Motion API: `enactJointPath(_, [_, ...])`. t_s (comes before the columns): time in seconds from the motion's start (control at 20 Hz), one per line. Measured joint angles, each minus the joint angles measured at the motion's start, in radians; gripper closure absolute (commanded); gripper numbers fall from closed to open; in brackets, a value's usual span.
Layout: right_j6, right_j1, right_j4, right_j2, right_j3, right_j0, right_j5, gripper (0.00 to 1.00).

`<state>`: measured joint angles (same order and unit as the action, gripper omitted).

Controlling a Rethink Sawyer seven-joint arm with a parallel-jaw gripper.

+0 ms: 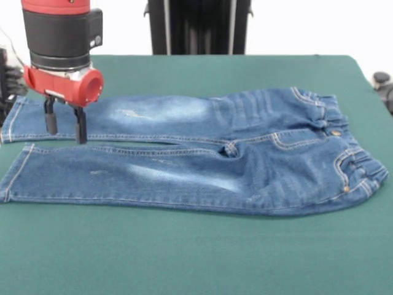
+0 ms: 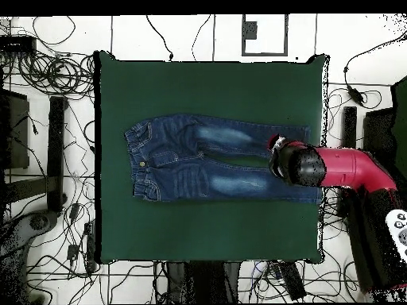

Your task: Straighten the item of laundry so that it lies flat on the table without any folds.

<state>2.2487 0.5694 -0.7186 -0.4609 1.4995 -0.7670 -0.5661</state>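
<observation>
The jeans (image 1: 202,150) are lying spread out across the middle of the green bench (image 1: 184,252), with both legs extended side by side. In the front view the gathered waistband (image 1: 344,147) is sitting at the right and the leg hems are reaching the left edge of the picture. Pale faded patches are showing along both legs, and orange stitching is running along the seams and pockets. A narrow strip of green is showing between the two legs near the hems. The fabric is bunching slightly at the crotch (image 1: 230,149) and around the waistband; the legs themselves are lying mostly smooth.

The red and black arm (image 1: 61,43) is coming down over the hem end of the far leg. The pincer (image 1: 64,129) is standing apart, its two dark fingers (image 1: 50,120) pointing downward with a clear gap between them and nothing gripped. The fingertips are hanging well above the denim near that leg's inner edge, not touching it.

In the overhead view the arm is covering the leg ends at the right of the jeans (image 2: 199,159).
</observation>
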Motion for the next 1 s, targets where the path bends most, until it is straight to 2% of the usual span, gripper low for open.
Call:
enactJointPath(0.2, [-0.086, -0.006, -0.007, -0.087, 0.007, -0.086, -0.010, 0.00])
enactJointPath(0.35, [-0.249, -0.026, -0.020, -0.145, 0.002, -0.176, -0.018, 0.00])
enactJointPath(0.45, [-0.320, -0.039, -0.026, -0.157, -0.002, -0.202, -0.019, 0.00])
enactJointPath(0.55, [-0.455, -0.068, -0.040, -0.165, -0.015, -0.236, -0.019, 0.00])
enactJointPath(0.6, [-0.482, -0.075, -0.043, -0.165, -0.019, -0.239, -0.019, 0.00])
enactJointPath(0.65, [-0.559, -0.099, -0.052, -0.165, -0.032, -0.245, -0.019, 0.00])
enactJointPath(0.85, [-0.652, -0.145, -0.053, -0.166, -0.055, -0.237, -0.019, 0.00])
enactJointPath(1.0, [-0.663, -0.171, -0.053, -0.166, -0.067, -0.226, -0.019, 0.00])
